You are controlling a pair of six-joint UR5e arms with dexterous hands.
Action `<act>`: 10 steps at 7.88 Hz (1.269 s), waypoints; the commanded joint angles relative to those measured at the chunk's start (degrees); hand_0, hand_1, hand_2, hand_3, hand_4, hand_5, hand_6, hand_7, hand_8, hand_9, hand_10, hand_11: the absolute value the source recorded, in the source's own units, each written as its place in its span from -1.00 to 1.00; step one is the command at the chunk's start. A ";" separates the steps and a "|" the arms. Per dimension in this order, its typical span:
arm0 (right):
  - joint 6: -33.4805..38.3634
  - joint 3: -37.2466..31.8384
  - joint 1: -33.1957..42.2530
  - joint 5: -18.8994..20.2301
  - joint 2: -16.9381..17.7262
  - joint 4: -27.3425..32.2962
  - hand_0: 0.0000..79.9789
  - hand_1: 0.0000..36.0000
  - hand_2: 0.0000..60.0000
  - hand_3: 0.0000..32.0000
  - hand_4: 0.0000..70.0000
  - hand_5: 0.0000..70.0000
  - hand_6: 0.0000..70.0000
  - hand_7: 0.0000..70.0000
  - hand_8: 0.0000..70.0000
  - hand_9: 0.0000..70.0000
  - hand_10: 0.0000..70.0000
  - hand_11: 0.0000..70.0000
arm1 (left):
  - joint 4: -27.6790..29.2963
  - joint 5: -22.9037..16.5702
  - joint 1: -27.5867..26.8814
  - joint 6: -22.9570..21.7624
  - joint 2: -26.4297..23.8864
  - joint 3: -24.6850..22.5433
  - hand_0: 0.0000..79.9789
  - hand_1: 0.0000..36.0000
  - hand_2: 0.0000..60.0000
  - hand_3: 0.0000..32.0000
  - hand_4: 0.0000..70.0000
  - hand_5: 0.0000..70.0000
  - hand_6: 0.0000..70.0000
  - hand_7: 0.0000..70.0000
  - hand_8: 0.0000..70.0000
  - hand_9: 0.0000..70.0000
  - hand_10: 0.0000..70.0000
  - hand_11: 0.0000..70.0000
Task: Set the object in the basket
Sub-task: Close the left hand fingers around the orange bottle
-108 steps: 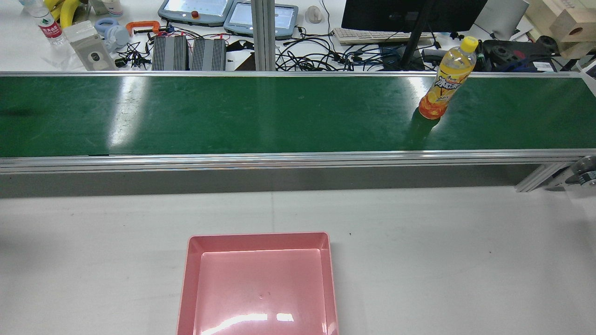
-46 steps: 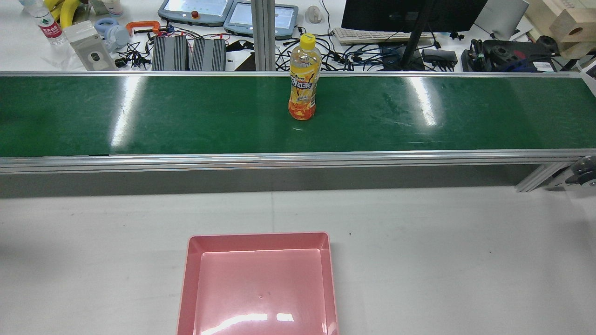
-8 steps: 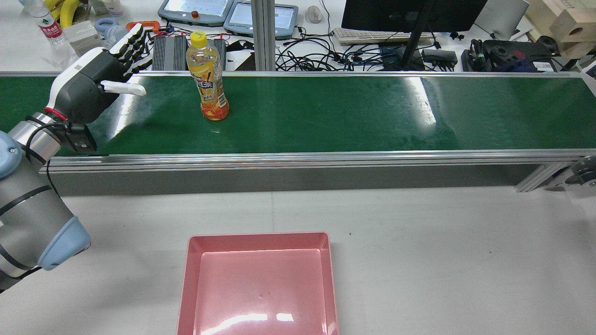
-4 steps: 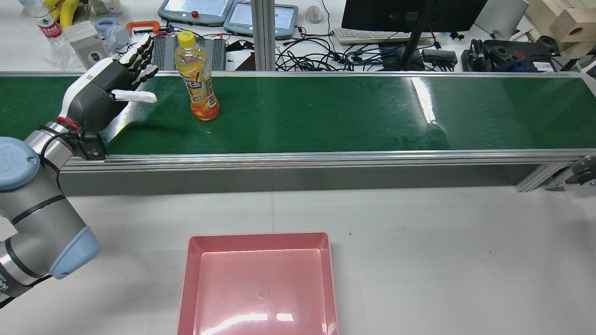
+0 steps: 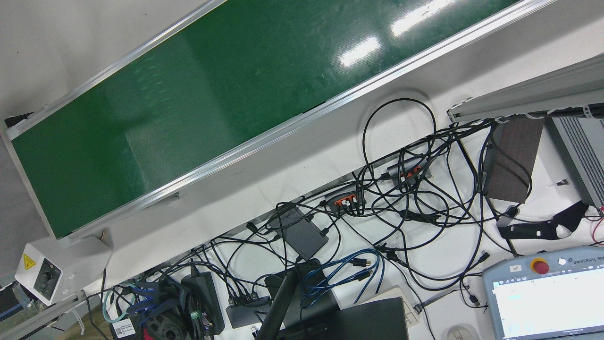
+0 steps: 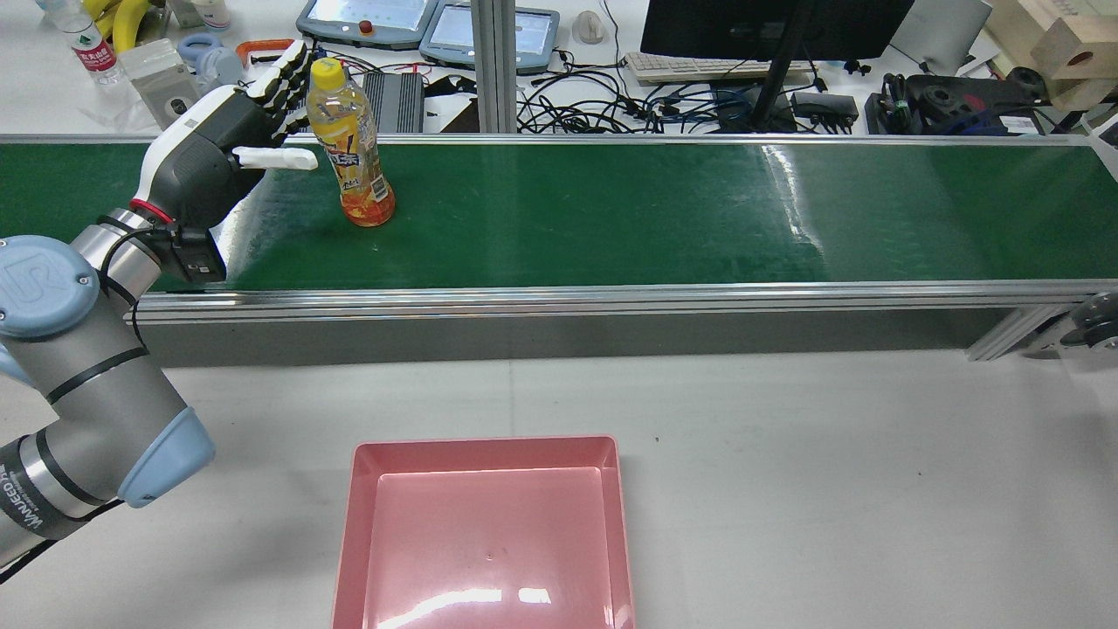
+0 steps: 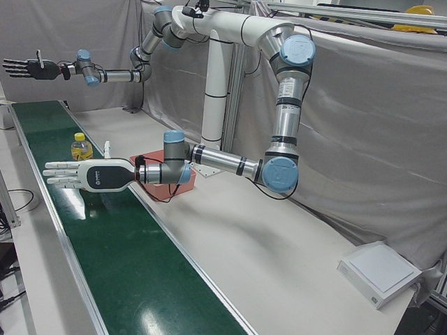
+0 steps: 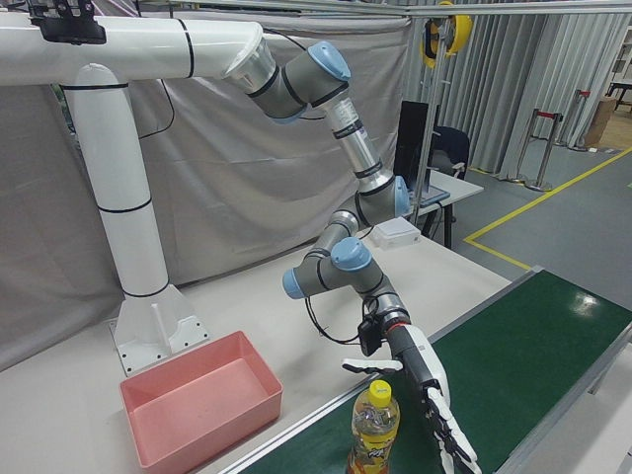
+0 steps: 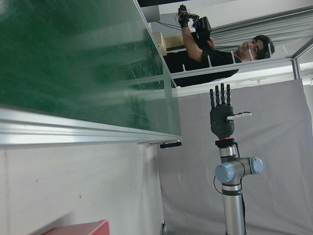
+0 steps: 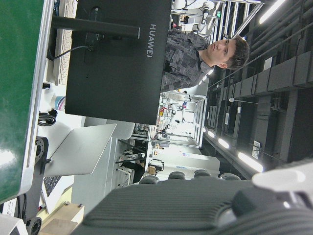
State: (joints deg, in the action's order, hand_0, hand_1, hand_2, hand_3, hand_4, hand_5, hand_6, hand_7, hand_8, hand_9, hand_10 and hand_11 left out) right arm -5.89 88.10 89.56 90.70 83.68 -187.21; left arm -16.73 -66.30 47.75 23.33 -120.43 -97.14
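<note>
— Since half a second ago the bottle [image 6: 349,144] has travelled further along the green conveyor belt [image 6: 611,210] toward the robot's left, and the left hand [image 6: 223,157] has come closer to it. Now they are just beside each other.

— Does the hand hold it already?

— No. Its fingers [image 6: 281,74] are stretched out and spread apart, holding nothing, and the thumb [image 6: 278,158] points toward the bottle's label. I cannot tell if any fingertip touches the bottle.

— How does the bottle lie from the hand?

— It stands upright on the belt, its long axis vertical, yellow cap on top. In the rear view it is directly to the right of the open palm, so the palm faces its side. The left hand is clearly the nearer one; the right hand [image 7: 28,68] is raised high, well apart, also open and empty.

— And the basket [image 6: 486,533]?

— It is pink, empty, on the white table on the robot's side of the belt. I think the next move is to close the fingers around the bottle's body.
</note>
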 commanded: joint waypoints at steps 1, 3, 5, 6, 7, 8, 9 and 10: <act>0.00 -0.03 0.00 0.00 -0.01 0.00 -1.00 -1.00 -1.00 -1.00 -1.00 -1.00 -1.00 -1.00 -1.00 -1.00 -1.00 -1.00 | -0.05 0.03 -0.03 -0.03 -0.77 0.38 0.04 -0.58 -1.00 -1.00 -1.00 -0.91 -1.00 -1.00 -1.00 -0.97 -0.82 -0.71; 0.00 -0.03 0.00 0.00 -0.01 0.00 -1.00 -1.00 -1.00 -1.00 -1.00 -1.00 -1.00 -1.00 -1.00 -1.00 -1.00 -1.00 | -0.23 -0.06 -0.03 -0.03 -1.56 0.38 0.03 -0.57 -0.99 -1.00 -1.00 -0.90 -1.00 -1.00 -1.00 -0.96 -0.81 -0.69; 0.00 -0.03 0.00 0.00 -0.01 0.00 -1.00 -1.00 -1.00 -1.00 -1.00 -1.00 -1.00 -1.00 -1.00 -1.00 -1.00 -1.00 | -0.14 0.03 0.06 -0.03 -1.74 0.38 0.04 -0.54 -0.89 -1.00 -1.00 -0.83 -1.00 -1.00 -0.97 -0.88 -0.76 -0.63; 0.00 -0.03 0.00 0.00 -0.01 0.00 -1.00 -1.00 -1.00 -1.00 -1.00 -1.00 -1.00 -1.00 -1.00 -1.00 -1.00 -1.00 | -0.14 0.03 -0.03 -0.38 -1.83 0.38 0.06 -0.28 -0.19 -1.00 -0.77 -0.69 -1.00 -0.91 -0.81 -0.67 -0.55 -0.31; 0.00 0.05 0.00 0.00 -0.01 0.00 -1.00 -1.00 -1.00 -1.00 -1.00 -1.00 -1.00 -1.00 -1.00 -1.00 -1.00 -1.00 | -4.75 0.03 -0.03 -0.56 -4.09 0.38 0.10 -0.17 0.65 -1.00 -0.08 -0.24 -0.49 -0.28 -0.24 0.11 0.19 0.68; 0.00 0.06 0.00 0.00 -0.01 0.00 -1.00 -1.00 -1.00 -1.00 -1.00 -1.00 -1.00 -1.00 -1.00 -1.00 -1.00 -1.00 | -5.58 -0.06 0.06 -0.74 -4.81 0.11 0.11 -0.10 1.00 -1.00 -0.07 0.39 0.23 0.49 0.42 0.93 0.65 1.00; 0.00 -0.03 0.00 0.00 0.08 0.00 -1.00 -1.00 -1.00 -1.00 -1.00 -1.00 -1.00 -1.00 -1.00 -1.00 -1.00 -1.00 | -5.94 -0.15 -0.03 -0.91 -4.90 -0.67 0.07 0.08 1.00 -1.00 -0.13 0.67 0.43 0.84 0.69 1.00 0.83 1.00; 0.00 0.05 0.00 0.00 -0.01 0.00 -1.00 -1.00 -1.00 -1.00 -1.00 -1.00 -1.00 -1.00 -1.00 -1.00 -1.00 -1.00 | -9.25 -0.49 0.06 -0.91 -6.47 -2.07 0.04 0.17 1.00 -1.00 -0.16 0.75 0.48 0.93 0.76 1.00 0.86 1.00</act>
State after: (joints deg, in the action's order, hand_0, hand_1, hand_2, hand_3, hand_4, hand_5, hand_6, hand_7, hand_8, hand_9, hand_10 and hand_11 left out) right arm -5.89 88.11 89.56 90.70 83.70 -187.21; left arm -21.74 -66.37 47.75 22.60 -124.84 -97.26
